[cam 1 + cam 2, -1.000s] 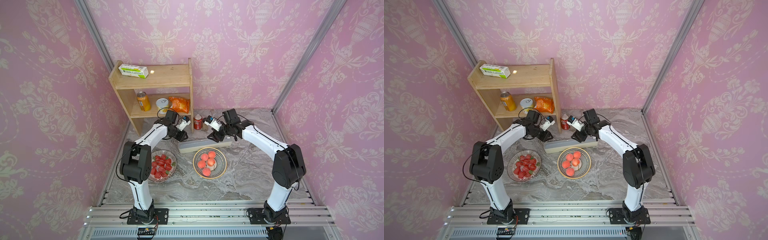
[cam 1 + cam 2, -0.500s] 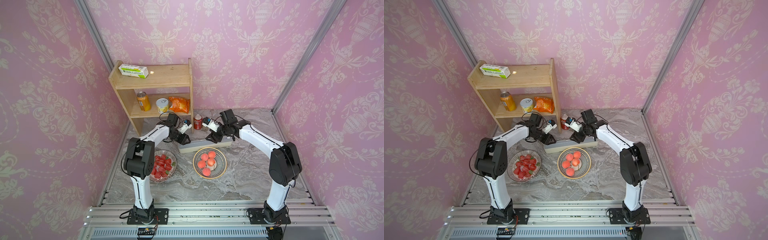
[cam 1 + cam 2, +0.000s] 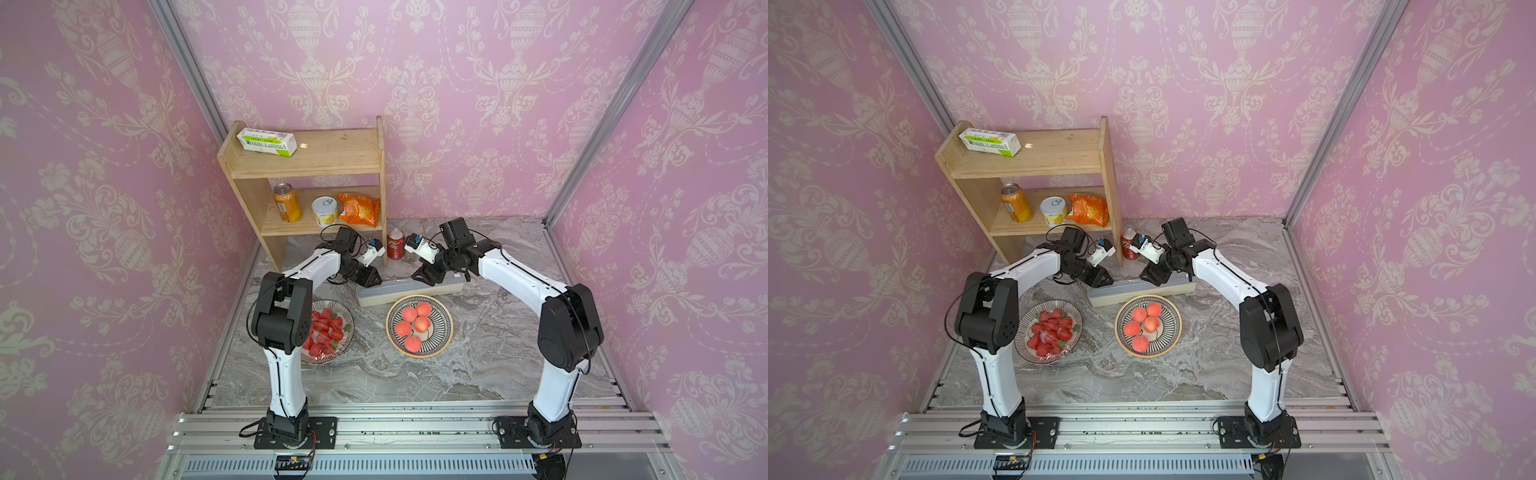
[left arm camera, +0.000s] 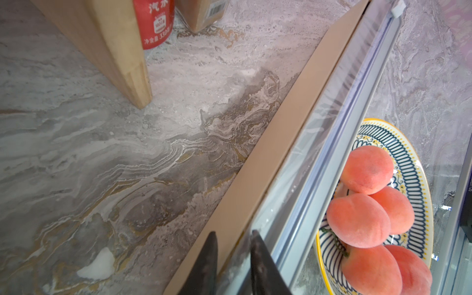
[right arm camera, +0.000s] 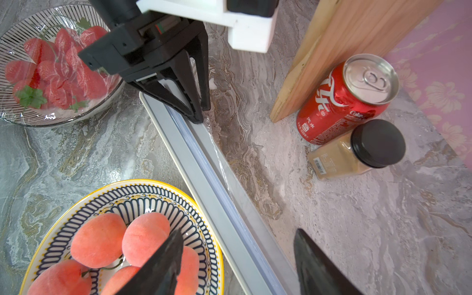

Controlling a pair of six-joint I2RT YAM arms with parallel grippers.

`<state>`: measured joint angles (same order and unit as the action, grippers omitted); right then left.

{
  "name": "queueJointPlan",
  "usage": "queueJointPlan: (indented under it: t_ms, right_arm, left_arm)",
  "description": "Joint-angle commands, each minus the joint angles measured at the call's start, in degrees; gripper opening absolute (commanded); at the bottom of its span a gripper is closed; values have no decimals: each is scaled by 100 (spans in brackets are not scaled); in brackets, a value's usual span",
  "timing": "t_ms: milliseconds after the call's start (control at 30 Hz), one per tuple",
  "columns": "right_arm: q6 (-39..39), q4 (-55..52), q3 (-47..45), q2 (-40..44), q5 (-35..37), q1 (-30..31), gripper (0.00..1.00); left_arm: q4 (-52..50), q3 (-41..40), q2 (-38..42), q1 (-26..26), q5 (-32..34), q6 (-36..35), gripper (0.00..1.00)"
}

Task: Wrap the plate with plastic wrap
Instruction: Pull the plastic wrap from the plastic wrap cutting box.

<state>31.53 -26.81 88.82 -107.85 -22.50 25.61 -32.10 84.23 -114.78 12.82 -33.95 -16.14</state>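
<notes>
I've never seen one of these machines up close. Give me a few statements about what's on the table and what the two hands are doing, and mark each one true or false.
1. The peaches lie on a yellow-rimmed plate. True.
2. The red soda can stands on the top board of the wooden shelf. False: it stands on the table beside that shelf.
3. The strawberry plate is covered with clear film. True.
4. The right hand is clamped shut. False: its fingers stand wide apart over the wrap box.
5. The left hand is at the wrap box's end nearer the strawberry plate. True.
</notes>
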Motion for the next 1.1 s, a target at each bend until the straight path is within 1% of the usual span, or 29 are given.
queueJointPlan:
  t_ms: [0, 67, 133, 333, 500, 667, 933, 1067]
  right_arm:
    - [59, -176, 315, -271, 158, 112, 72]
    - [45, -247, 486, -426, 276, 155, 74]
    - [88, -243, 602, -564, 396, 219, 74]
    - [141, -137, 930, -926, 523, 390, 72]
    - [119, -223, 1346, -1298, 609, 436, 67]
    - [172, -323, 1581, -1556, 694, 463, 64]
    - [503, -204, 1317, -1616, 973, 445, 64]
    - [568, -219, 1297, -1651, 1103, 404, 60]
  left_arm:
    - [29, 112, -23, -15, -68, 15, 11]
    - [62, 86, 46, -15, -61, -1, 4]
    - [102, 61, 125, -14, -12, -18, 0]
    - [207, -16, 380, -17, 38, -14, 0]
    - [312, -86, 503, -17, 47, 21, 0]
    - [402, -143, 561, -25, 53, 67, 0]
    - [569, -240, 659, -61, 20, 155, 0]
    - [582, -276, 681, -70, 46, 148, 0]
